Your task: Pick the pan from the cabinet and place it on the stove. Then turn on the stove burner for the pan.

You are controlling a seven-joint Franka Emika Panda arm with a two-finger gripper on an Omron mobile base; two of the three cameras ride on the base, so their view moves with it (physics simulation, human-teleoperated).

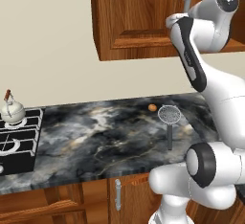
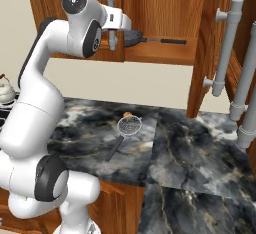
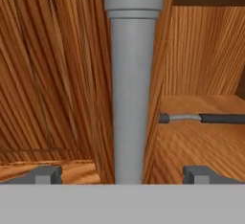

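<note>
The reddish-brown cabinet (image 1: 134, 17) hangs above the counter, and its right door (image 2: 212, 38) stands swung open. On the shelf inside lies the dark pan (image 2: 133, 38), its thin handle (image 2: 167, 41) pointing right; the hand view catches that handle (image 3: 210, 118) over the shelf. My gripper (image 3: 125, 174) is open, one fingertip (image 3: 45, 174) on each side of the left door's grey bar handle (image 3: 129, 98), with a gap between them and the bar. From the right base view the hand (image 2: 119, 24) sits at this bar (image 2: 111, 8), just left of the pan. The stove (image 1: 19, 144) lies far left on the counter.
A white kettle (image 1: 10, 110) stands on the stove's back burner. A silver mesh strainer (image 1: 169, 115) and a small orange thing (image 1: 152, 107) lie on the dark marble counter (image 1: 105, 137). Long grey bar handles (image 2: 225, 53) of open doors jut out at the right.
</note>
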